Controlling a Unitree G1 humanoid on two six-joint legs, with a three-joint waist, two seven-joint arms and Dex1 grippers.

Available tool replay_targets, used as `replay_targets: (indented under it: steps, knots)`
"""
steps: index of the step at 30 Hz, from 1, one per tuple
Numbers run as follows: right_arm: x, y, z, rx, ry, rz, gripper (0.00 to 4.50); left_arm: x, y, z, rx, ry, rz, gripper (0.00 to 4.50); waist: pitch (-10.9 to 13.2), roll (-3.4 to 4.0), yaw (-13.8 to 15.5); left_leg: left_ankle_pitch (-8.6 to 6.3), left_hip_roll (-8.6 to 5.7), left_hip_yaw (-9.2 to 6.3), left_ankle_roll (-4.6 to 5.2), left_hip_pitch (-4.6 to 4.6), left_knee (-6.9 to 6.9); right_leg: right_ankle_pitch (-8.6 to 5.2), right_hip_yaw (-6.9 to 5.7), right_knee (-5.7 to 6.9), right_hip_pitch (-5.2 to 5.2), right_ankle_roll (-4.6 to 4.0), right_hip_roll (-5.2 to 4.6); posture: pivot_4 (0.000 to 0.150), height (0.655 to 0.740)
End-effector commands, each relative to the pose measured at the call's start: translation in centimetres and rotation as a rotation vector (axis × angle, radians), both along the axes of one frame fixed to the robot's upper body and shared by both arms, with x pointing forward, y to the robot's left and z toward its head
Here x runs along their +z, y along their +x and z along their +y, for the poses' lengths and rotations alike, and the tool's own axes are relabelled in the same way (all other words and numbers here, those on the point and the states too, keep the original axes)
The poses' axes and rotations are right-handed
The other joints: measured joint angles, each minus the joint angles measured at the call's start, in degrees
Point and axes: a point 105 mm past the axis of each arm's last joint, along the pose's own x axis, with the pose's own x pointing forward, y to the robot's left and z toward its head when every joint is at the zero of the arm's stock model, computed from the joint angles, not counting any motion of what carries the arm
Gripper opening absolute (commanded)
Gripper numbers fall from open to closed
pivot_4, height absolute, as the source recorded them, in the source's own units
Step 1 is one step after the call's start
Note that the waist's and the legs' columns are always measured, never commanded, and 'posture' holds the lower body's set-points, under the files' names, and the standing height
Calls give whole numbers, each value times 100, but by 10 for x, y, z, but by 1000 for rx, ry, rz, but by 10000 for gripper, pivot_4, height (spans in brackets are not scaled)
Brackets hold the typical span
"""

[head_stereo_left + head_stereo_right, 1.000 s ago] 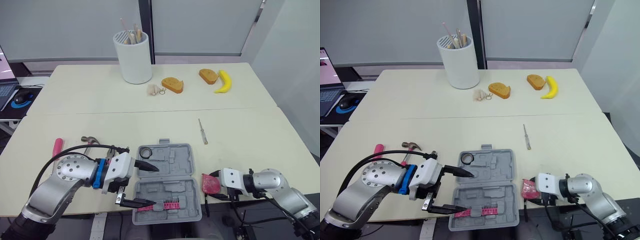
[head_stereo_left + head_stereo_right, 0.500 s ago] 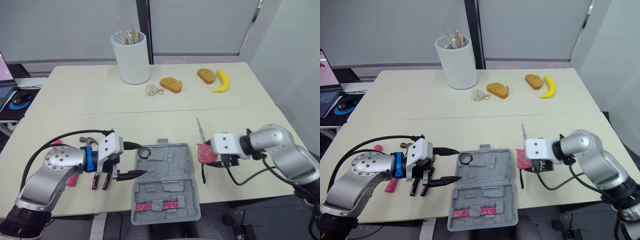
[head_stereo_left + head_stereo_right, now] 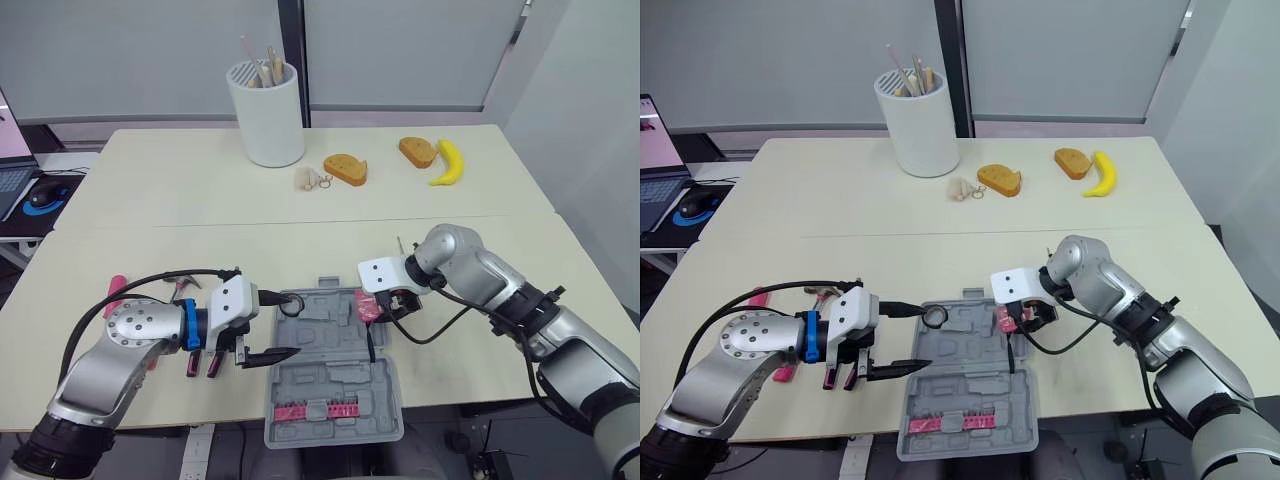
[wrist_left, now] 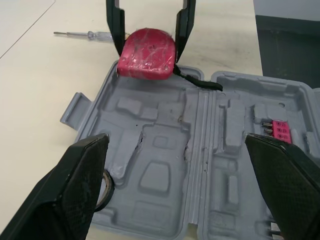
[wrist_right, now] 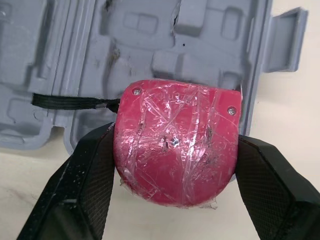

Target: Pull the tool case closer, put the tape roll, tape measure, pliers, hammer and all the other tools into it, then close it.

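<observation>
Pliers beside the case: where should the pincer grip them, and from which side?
I would grip the pliers across both pink handles, coming from above: they lie flat on the table, handles side by side, left of the tool case.

The tool case (image 3: 335,385) is grey, tape measure (image 5: 175,147) red with black strap (image 5: 70,101), pliers (image 3: 200,362) handles seemingly pink.

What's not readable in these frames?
Head views: hammer handle, covered by the left arm.
Head views: pliers nose, behind the left gripper.
Right wrist view: whether the tape measure touches the tool case; its own body hides the underside.
Head views: sticks in the white cup, too small to identify.
</observation>
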Motion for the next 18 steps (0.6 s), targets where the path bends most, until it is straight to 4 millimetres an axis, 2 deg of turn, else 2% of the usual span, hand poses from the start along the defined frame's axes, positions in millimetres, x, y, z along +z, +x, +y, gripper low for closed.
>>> replay_targets:
  steps: [1,8,18]
  knots:
    - [7,8,5,37,-20,-40,31587,5,-2,-7,-24,-7,-42,45000,0,0,-1,0,2,-1,0,0,1,0,-1,0,0,0,0,1500,7337]
    - [5,14,15,32,-22,-48,31587,5,-1,-9,-18,-29,-56,45000,0,1,-1,0,3,-2,0,-1,1,0,-1,1,-1,0,0,1500,7337]
    - [2,22,17,28,-37,-64,31587,6,0,-11,-26,-34,-52,45000,1,2,-1,0,3,-2,0,0,1,0,-1,1,0,-1,-2,1500,7337]
